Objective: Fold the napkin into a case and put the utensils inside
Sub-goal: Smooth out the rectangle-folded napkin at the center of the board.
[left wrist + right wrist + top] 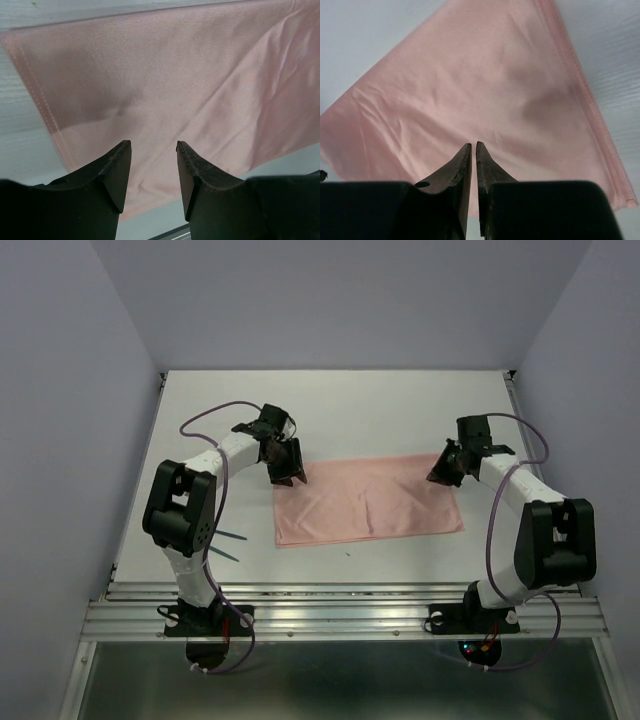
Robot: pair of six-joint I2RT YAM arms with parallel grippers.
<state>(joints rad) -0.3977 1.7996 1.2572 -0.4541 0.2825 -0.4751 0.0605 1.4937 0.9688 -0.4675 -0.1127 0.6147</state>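
Note:
The salmon-pink napkin (pixel 365 500) lies flat on the white table as a wide creased rectangle. My left gripper (pixel 290 475) hovers over its back left corner, open, with only cloth (pixel 165 75) showing between its fingers (pixel 117 165). My right gripper (pixel 443 472) hangs over the back right corner. Its jaws (pixel 473 145) are drawn together to a thin slit with nothing in them, above the napkin (pixel 470 85). Thin teal utensils (pixel 228 546) lie on the table left of the napkin, partly hidden behind the left arm.
Grey walls enclose the table on the left, back and right. A metal rail (pixel 350 615) runs along the near edge by the arm bases. Purple cables (pixel 215 415) loop off both arms.

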